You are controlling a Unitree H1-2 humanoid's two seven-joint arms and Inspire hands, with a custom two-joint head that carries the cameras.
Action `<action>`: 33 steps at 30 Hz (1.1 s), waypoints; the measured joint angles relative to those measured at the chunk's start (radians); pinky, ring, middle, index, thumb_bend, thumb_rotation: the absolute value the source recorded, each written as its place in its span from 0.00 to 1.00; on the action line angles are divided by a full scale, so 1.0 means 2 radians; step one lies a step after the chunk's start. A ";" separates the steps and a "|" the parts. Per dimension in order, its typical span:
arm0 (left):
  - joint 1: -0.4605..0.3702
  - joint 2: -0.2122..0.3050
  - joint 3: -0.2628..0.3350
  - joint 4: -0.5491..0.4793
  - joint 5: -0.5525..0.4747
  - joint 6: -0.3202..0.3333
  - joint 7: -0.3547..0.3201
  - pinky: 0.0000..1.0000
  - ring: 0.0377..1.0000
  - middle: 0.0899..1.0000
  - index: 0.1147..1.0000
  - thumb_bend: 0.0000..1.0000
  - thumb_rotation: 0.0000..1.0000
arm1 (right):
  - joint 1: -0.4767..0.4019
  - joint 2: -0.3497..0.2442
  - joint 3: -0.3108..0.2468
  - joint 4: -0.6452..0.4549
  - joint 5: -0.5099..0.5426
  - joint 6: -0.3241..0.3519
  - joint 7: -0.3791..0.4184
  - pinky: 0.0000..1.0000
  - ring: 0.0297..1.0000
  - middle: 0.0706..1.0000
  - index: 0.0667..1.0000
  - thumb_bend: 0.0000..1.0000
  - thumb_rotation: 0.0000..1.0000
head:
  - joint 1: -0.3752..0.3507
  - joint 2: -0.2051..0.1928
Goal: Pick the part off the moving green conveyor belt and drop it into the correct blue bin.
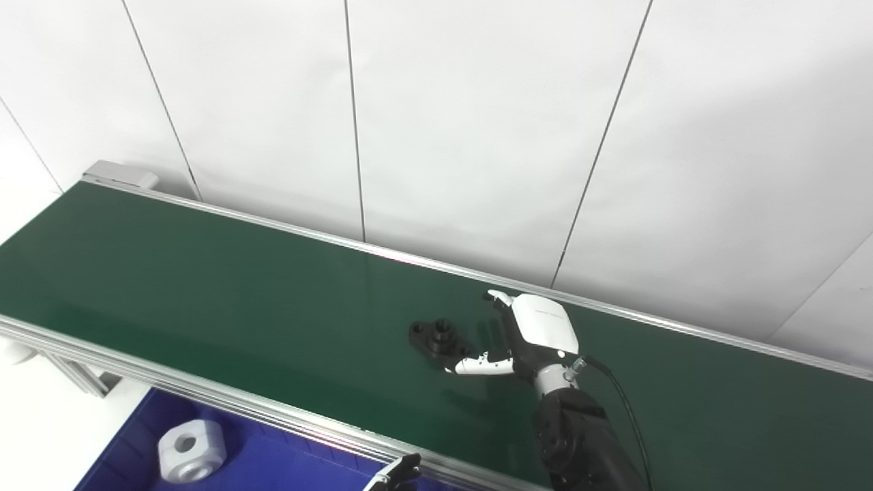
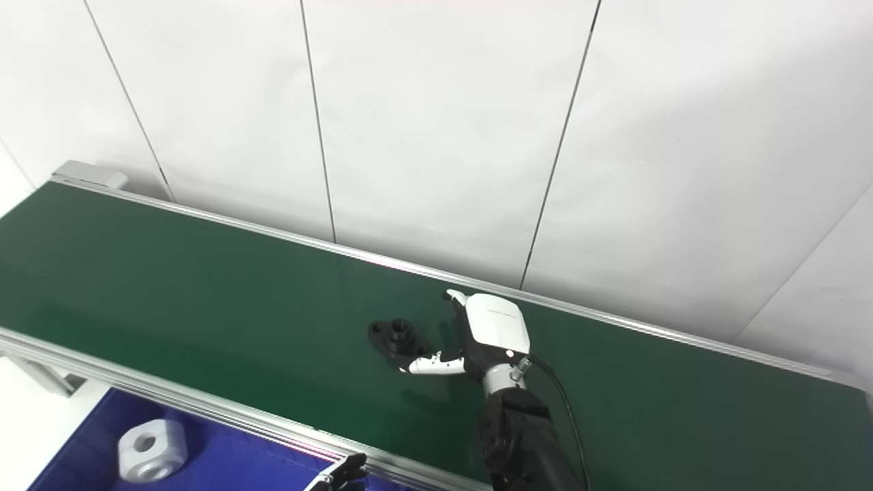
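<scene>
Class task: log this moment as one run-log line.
right hand: open beside black part | part: on green belt | left hand: barely visible | blue bin: white part

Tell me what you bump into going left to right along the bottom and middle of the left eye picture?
White part in the blue bin → left hand peeking in at the bottom edge → black part on the green belt → right hand, open beside it.

Right robot hand extended, fingers spread apart; left robot hand barely visible at bottom edge.
</scene>
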 measured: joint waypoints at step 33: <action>0.015 0.003 -0.006 -0.019 0.000 0.006 0.000 0.68 0.79 0.82 0.79 0.60 0.72 | -0.004 0.010 0.120 0.010 -0.079 0.016 -0.045 0.07 0.12 0.19 0.45 0.52 0.12 | -0.002 0.029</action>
